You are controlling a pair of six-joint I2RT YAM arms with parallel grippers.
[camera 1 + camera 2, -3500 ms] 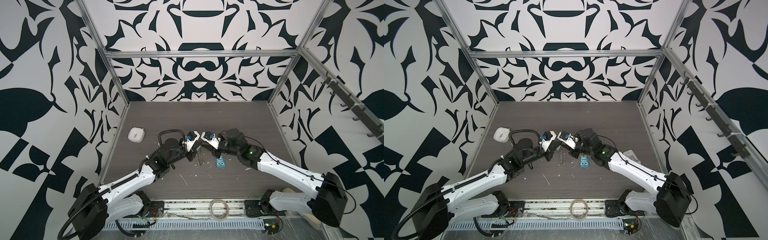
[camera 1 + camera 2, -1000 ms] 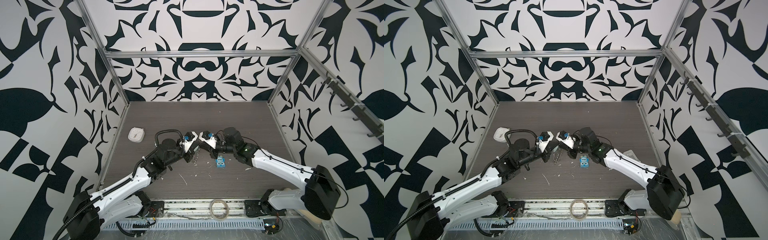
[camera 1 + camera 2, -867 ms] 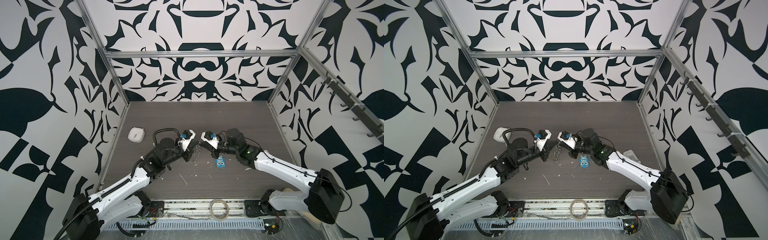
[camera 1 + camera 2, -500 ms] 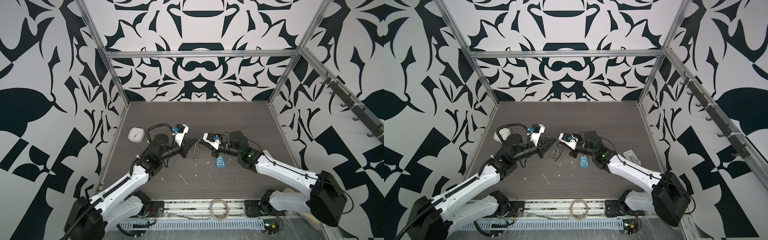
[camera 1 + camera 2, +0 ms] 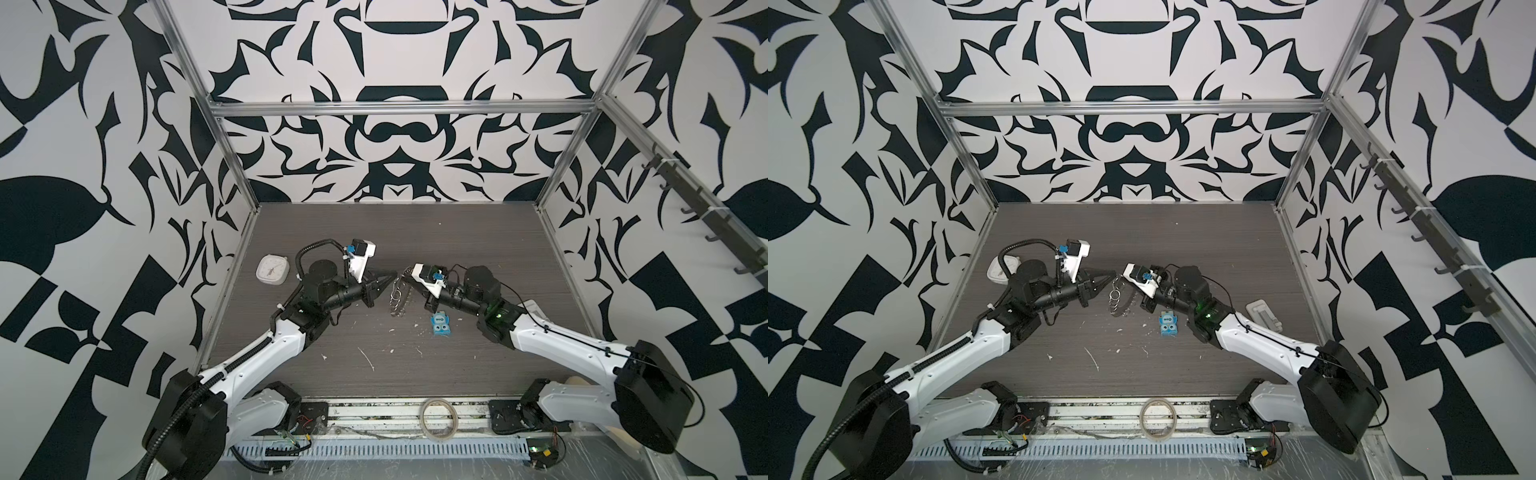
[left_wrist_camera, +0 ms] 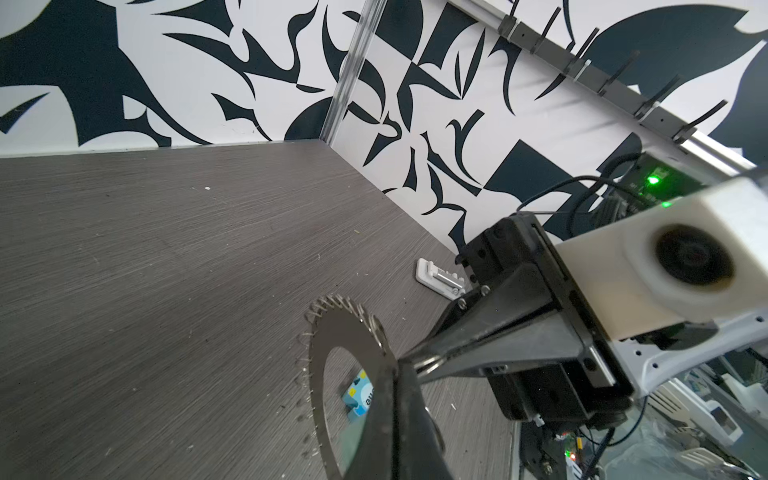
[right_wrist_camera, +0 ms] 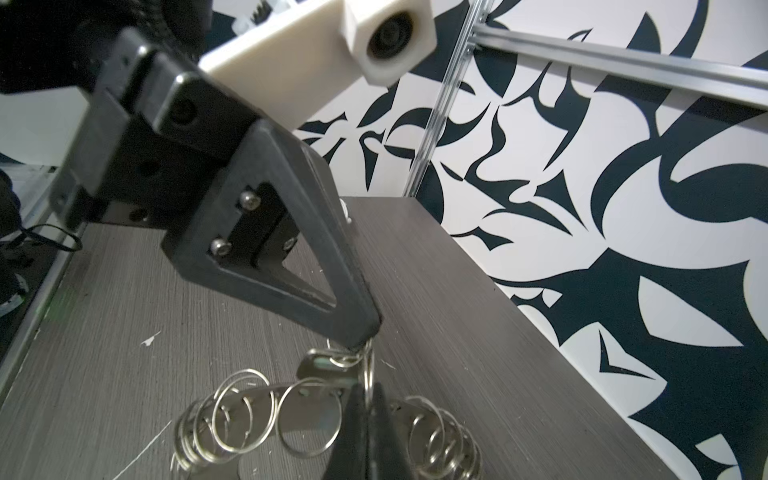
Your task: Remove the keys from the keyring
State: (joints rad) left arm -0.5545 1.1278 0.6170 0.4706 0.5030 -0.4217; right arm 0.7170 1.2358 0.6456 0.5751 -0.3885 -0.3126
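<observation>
Tape roll point(image 5: 437, 417) lies on the front rail. Beyond it, a blue block point(image 5: 441, 329) sits on the tabletop point(image 5: 478, 241). Just behind, the keyring point(image 6: 349, 330) hangs on edge between both hands. The right hand point(image 6: 409, 360) is clenched on a rim loop, the left hand point(image 7: 365, 338) on the loop of the pale key point(image 7: 320, 362). Farther back by the left wall lies a white clock point(image 5: 272, 269).

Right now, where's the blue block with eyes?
In both top views the blue block lies on the table, right of the keyring, nearer the front edge.
</observation>
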